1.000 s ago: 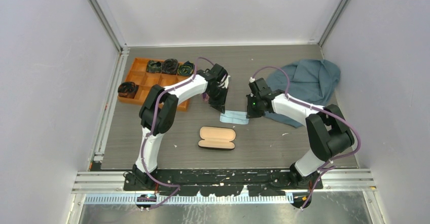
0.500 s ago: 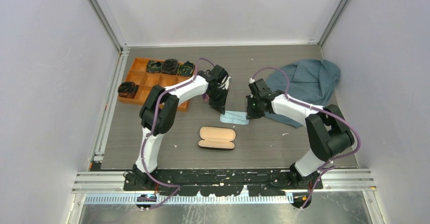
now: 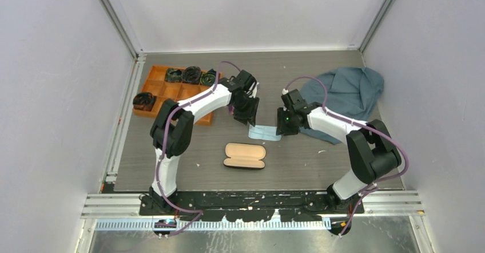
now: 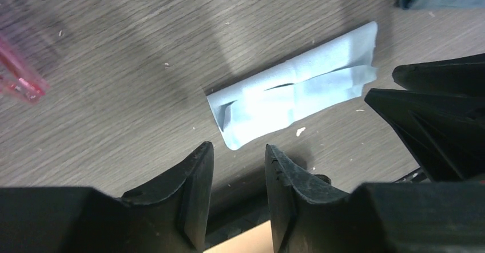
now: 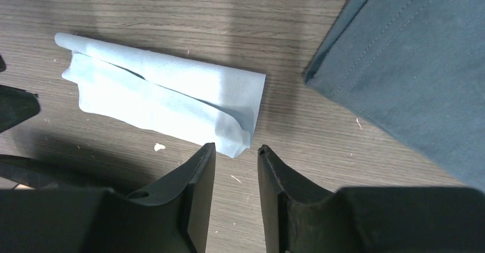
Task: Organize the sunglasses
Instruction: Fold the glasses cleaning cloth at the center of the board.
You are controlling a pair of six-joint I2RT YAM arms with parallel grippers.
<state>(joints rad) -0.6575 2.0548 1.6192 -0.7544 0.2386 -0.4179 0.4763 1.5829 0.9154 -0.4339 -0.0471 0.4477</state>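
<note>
Of the sunglasses, only a bit of pink frame (image 4: 20, 82) shows, at the left edge of the left wrist view; in the top view my left arm hides most of them. The folded light-blue cloth (image 3: 263, 133) lies flat between my two grippers and also shows in the left wrist view (image 4: 291, 98) and the right wrist view (image 5: 166, 101). My left gripper (image 3: 248, 115) (image 4: 239, 147) is open and empty just above the cloth's left end. My right gripper (image 3: 281, 128) (image 5: 237, 148) is open and empty at its right end. The black case (image 3: 245, 155) lies open, tan lining up, nearer the arm bases.
An orange divided tray (image 3: 163, 98) with dark bundles in several cells sits at the back left. A large dark teal cloth (image 3: 346, 90) (image 5: 417, 64) lies at the back right, close behind my right gripper. Small white crumbs dot the wood-grain table.
The left arm's elbow has shifted a little left and its gripper edged slightly back. The right gripper has barely moved. The cloth and the case lie as before.
</note>
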